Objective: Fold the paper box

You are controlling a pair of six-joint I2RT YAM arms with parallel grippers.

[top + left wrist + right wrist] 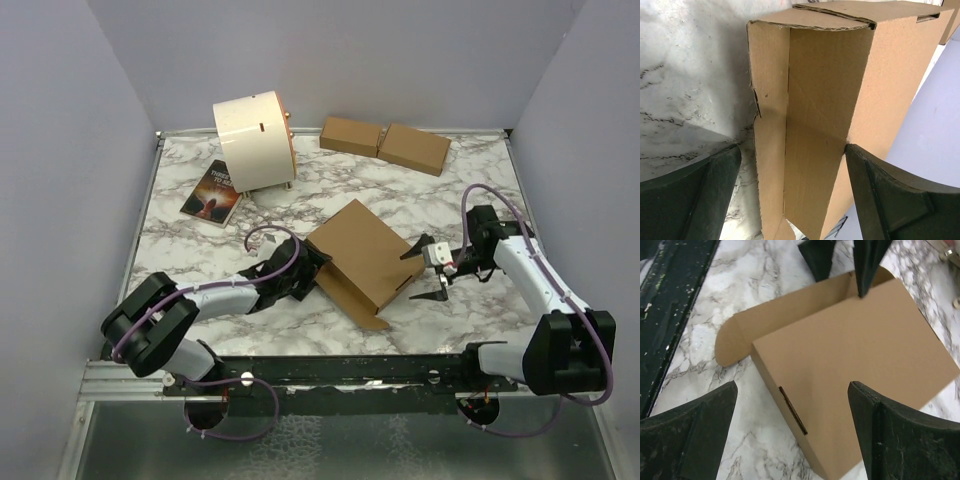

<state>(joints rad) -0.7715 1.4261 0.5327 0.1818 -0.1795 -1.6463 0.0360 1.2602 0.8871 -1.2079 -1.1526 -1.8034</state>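
Note:
The paper box [365, 260] lies mid-table, partly folded, with its lid panel down and a front flap [350, 300] spread out toward the near edge. My left gripper [316, 270] is open at the box's left end. In the left wrist view the box's open side wall [825, 115] stands between the fingers [890, 200], with the right one at the cardboard's edge. My right gripper [412, 277] is open and empty at the box's right side. In the right wrist view the box [855, 350], with a slot in its wall, lies below the open gripper [792, 410].
A cream cylindrical drum [252, 140] stands at the back left, with a dark book [212, 192] beside it. Two small closed brown boxes [350, 135] [415, 148] lie at the back. A black rail [330, 370] runs along the near edge. Grey walls enclose the table.

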